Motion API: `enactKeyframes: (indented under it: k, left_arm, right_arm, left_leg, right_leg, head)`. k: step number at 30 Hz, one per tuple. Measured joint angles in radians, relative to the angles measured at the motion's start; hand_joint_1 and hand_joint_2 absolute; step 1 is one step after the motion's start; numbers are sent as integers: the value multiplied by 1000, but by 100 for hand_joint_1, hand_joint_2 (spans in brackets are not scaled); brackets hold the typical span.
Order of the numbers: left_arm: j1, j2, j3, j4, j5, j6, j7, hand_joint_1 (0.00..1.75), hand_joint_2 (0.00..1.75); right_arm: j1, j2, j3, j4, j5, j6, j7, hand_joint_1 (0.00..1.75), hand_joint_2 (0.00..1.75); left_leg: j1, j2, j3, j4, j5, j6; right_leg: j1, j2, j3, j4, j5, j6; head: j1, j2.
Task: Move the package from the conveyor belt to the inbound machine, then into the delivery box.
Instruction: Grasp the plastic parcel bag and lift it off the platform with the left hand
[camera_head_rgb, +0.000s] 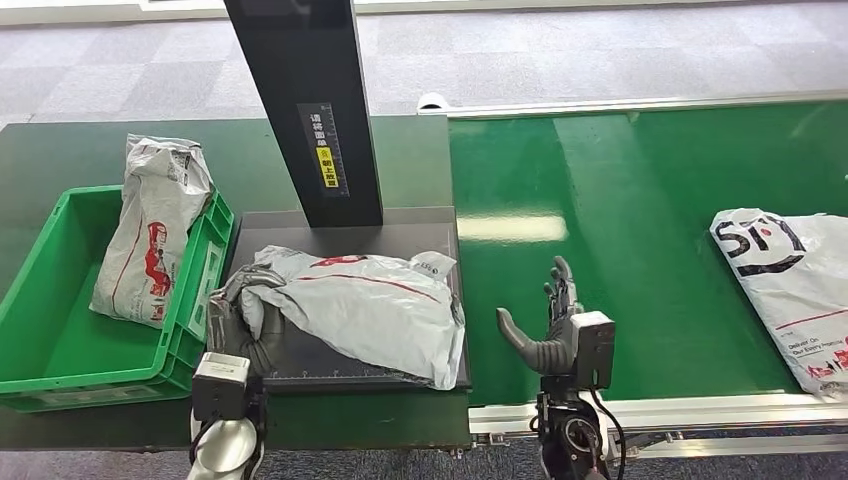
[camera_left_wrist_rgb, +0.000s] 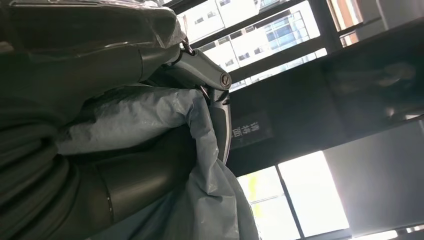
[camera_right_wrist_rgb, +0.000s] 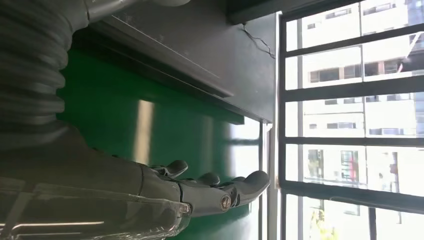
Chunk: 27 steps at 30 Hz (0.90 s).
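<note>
Grey package (camera_head_rgb: 370, 305) lies flat on the machine (camera_head_rgb: 345, 225) platform, just beside the green box (camera_head_rgb: 60, 340), and our left hand (camera_head_rgb: 245, 315) grips its near-left corner, plastic bunched between thumb and fingers in the left wrist view. Our right hand (camera_head_rgb: 550, 325) hangs over the green belt (camera_head_rgb: 620, 200), fingers spread and holding nothing. We see another bag (camera_head_rgb: 150, 235) leaning in the box and one more (camera_head_rgb: 795, 290) on the belt, far right.

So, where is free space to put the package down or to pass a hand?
Free: the green crate's floor left of its leaning package, and the belt between the right hand and the printed package. Crowded: the machine's plate, covered by the grey package that the left hand grips.
</note>
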<state>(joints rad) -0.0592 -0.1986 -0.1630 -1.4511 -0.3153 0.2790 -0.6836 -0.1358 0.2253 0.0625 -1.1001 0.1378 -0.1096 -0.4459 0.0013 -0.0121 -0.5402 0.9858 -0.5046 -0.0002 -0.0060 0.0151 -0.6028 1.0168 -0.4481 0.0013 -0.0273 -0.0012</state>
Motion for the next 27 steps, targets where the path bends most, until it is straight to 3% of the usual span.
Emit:
enactKeyframes:
  k: [12,16,19,22,25,27]
  left_arm:
    - [4,3,0,-49,1,46,-8,175,175]
    - [4,9,-9,-55,-2,129,-12,175,175]
    - [3,27,-34,-84,-23,253,-12,175,175]
    - [-1,34,-18,-124,-206,382,-11,175,175]
    - [-24,19,92,-116,-465,402,28,175,175]
    - [-50,12,189,-75,-536,402,65,175,175]
  right_arm:
    - [25,3,0,-87,-6,19,-14,0,175]
    - [25,3,3,-86,-7,32,-14,0,175]
    - [25,3,6,-82,-1,35,-11,0,175]
    - [27,1,10,-75,12,45,-5,0,175]
    - [34,-1,22,-71,15,58,-10,0,175]
    - [43,-2,27,-71,9,65,-14,0,175]
  left_leg:
    - [0,0,0,0,0,0]
    - [0,0,0,0,0,0]
    - [0,0,0,0,0,0]
    - [0,0,0,0,0,0]
    - [0,0,0,0,0,0]
    - [0,1,0,0,0,0]
  right_leg:
    - [0,0,0,0,0,0]
    - [0,0,0,0,0,0]
    - [0,0,0,0,0,0]
    - [0,0,0,0,0,0]
    - [0,0,0,0,0,0]
    - [0,1,0,0,0,0]
  head:
    - [0,0]
    - [0,0]
    - [0,0]
    - [0,0]
    - [0,0]
    - [0,0]
